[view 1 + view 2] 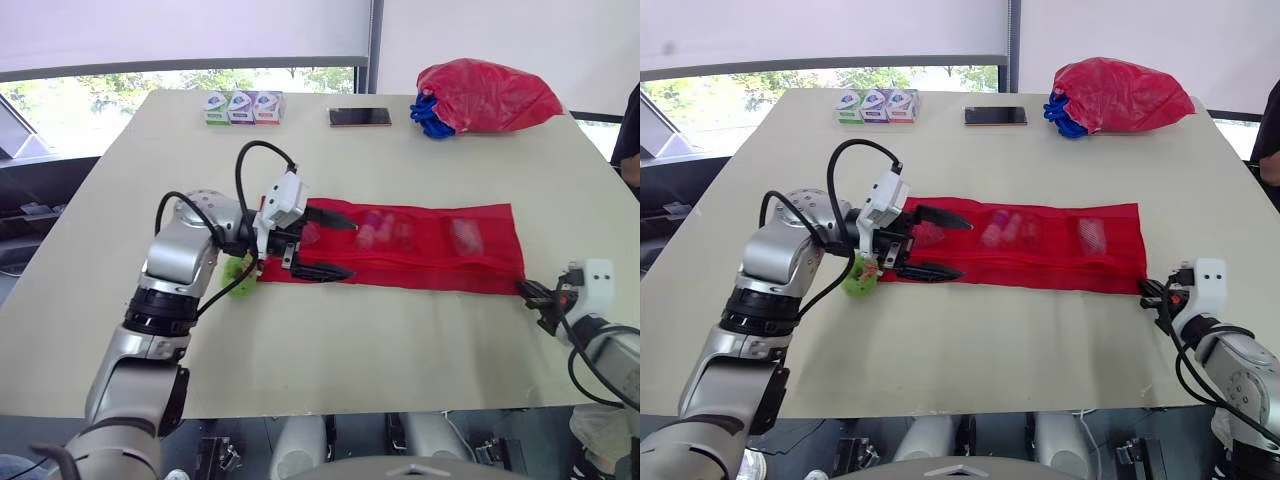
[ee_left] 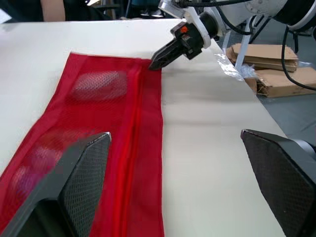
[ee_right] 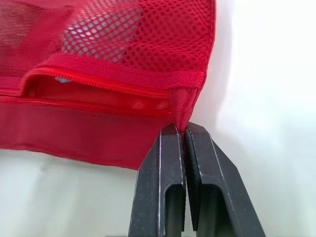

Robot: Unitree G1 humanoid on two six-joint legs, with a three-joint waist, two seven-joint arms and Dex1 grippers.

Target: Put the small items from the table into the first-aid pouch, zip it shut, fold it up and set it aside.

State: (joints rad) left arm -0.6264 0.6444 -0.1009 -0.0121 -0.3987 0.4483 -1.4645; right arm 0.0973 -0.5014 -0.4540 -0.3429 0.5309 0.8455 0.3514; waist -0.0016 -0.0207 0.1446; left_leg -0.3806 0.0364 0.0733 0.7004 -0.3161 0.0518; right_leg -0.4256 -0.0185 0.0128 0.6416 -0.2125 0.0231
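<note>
1. The first-aid pouch (image 1: 430, 250) is red mesh, spread flat near the middle of the table (image 1: 400, 340). Pale and pink items show through its pockets.
2. My right gripper (image 3: 185, 129) is clenched on the fabric tab at the pouch's right end, by the zip. My left gripper (image 1: 352, 248) hangs spread wide over the left end, grasping nothing.
3. Bare tabletop lies between the pouch and the near edge. A green item (image 1: 858, 278) sits just beside the left end.
4. The pouch's long axis runs left to right across the table, with the zip along its near side.
</note>
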